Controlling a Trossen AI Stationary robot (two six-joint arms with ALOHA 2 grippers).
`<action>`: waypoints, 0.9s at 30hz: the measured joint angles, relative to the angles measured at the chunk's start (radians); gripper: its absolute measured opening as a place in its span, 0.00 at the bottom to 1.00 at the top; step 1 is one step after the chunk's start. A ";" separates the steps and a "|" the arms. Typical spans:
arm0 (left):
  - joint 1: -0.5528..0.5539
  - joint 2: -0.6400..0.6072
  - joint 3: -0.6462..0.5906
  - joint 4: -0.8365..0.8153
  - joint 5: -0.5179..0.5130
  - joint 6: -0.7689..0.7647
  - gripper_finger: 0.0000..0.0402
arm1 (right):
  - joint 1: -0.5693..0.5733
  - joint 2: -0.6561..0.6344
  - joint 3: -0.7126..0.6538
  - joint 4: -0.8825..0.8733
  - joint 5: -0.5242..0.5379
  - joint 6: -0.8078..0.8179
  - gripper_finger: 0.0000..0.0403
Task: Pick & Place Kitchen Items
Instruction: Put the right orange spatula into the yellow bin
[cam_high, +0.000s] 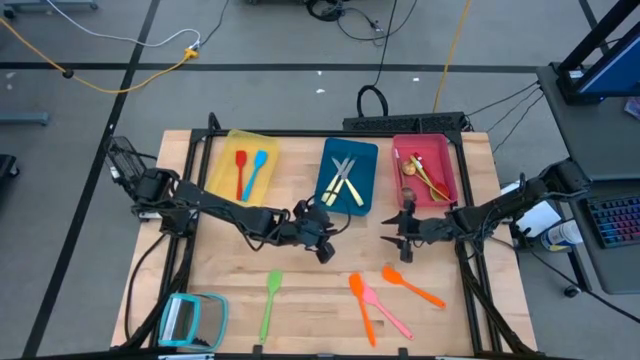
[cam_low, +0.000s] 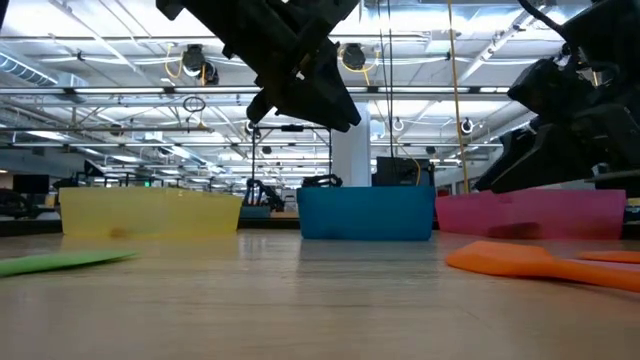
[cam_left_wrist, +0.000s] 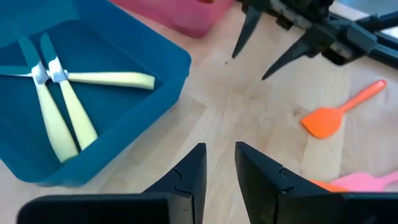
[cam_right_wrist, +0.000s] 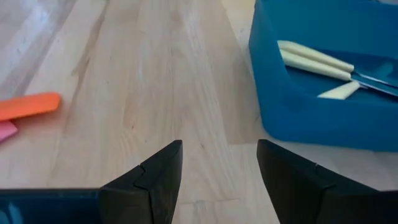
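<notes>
1. The left claw (cam_high: 324, 250) hangs above the wooden desk (cam_high: 300, 300), just in front of the blue rectangular tray (cam_high: 368, 160); its fingers stand a narrow gap apart with nothing between them.
2. The right claw (cam_high: 397, 243) hangs near the red rectangular tray (cam_high: 445, 150), spread wide and empty.
3. Three cream-handled knives (cam_high: 343, 182) lie crossed in the blue tray.
4. A red spatula (cam_high: 240, 172) and a light-blue spatula (cam_high: 258, 170) lie in the yellow rectangular tray (cam_high: 222, 150).
5. On the bare desk lie a green spatula (cam_high: 269, 303), an orange spatula (cam_high: 410, 284), an orange utensil (cam_high: 361, 307) and a pink utensil (cam_high: 386, 310).
</notes>
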 joint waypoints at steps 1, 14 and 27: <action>-0.003 0.000 0.000 -0.005 0.001 0.003 0.22 | 0.000 0.000 0.000 0.008 0.000 0.000 0.50; -0.078 0.000 0.000 -0.012 0.002 -0.003 0.22 | 0.000 0.000 0.000 -0.001 -0.002 -0.002 0.50; -0.116 0.000 0.000 -0.014 -0.037 0.010 0.22 | 0.000 0.000 0.000 -0.005 -0.002 0.027 0.50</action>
